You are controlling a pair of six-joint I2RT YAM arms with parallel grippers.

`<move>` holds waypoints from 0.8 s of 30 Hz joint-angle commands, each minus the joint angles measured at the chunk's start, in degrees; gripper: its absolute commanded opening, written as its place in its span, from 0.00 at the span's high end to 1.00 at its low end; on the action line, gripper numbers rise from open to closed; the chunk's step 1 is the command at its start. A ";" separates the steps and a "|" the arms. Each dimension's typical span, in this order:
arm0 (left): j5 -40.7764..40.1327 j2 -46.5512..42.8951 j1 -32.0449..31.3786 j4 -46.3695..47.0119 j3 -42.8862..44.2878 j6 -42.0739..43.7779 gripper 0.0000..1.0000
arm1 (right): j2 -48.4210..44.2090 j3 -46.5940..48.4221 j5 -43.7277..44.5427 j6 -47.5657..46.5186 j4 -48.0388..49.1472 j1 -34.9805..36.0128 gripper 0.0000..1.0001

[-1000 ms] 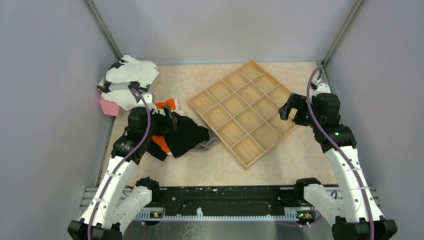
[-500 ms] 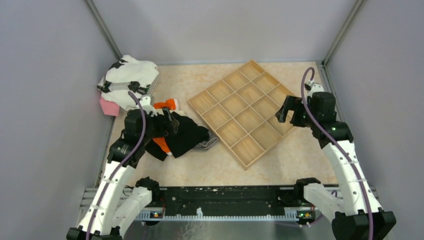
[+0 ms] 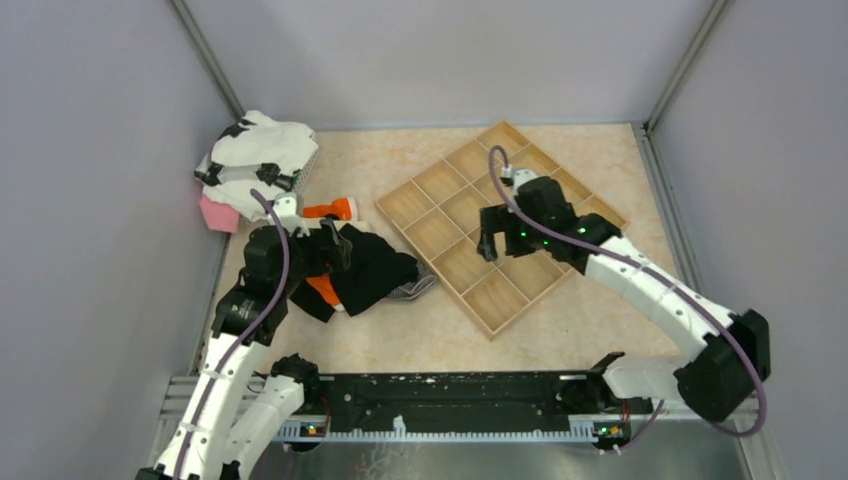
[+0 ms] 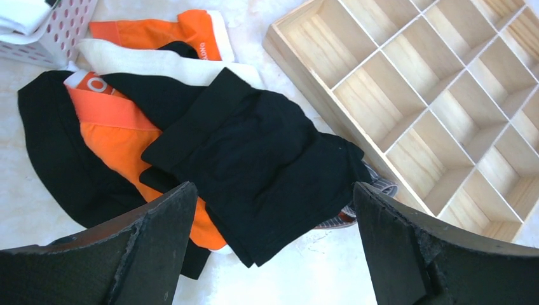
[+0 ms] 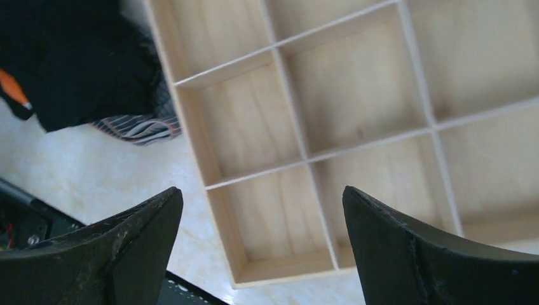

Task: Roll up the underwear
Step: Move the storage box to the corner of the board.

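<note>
The left pincer [image 4: 273,197], released, hovers over the black underwear [image 4: 267,159], heaped with an orange garment [image 4: 121,136] on the bench [image 3: 400,345]. The grey striped underwear [image 5: 136,127] pokes out beneath, just beside the wooden tray [image 3: 497,297]. The right pincer [image 5: 260,194], released, hangs over its bare-wood compartments. Farthest, a white basket [image 4: 60,35] holds white cloth [image 3: 255,150].

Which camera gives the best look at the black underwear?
The left wrist view: the black underwear fills the middle, close and unobstructed. The top view shows it small and partly hidden by the left pincer. The right wrist view catches only a corner.
</note>
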 commanded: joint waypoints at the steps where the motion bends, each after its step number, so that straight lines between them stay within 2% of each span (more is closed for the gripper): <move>1: -5.16 1.06 0.01 1.05 -0.23 -2.03 0.01 | 7.54 3.60 -5.87 1.36 9.49 7.12 0.06; 4: -6.03 1.80 0.01 0.35 -0.02 -2.45 0.01 | 13.42 4.67 -14.38 1.89 15.45 8.95 0.10; 7: -6.46 1.28 0.01 0.41 -0.22 -2.68 0.01 | 19.10 7.00 -15.49 2.68 19.54 9.73 0.12; 13: -6.59 -0.81 0.01 0.97 -0.68 -2.59 0.01 | 32.07 15.98 -11.25 1.71 20.51 9.73 0.16; 18: -6.74 -1.64 0.01 1.11 -0.86 -2.59 0.01 | 41.23 22.12 -4.08 0.59 19.07 9.79 0.17; 24: -6.13 -1.78 0.01 1.32 -0.98 -2.41 0.01 | 48.96 27.83 2.38 1.00 17.34 8.72 0.17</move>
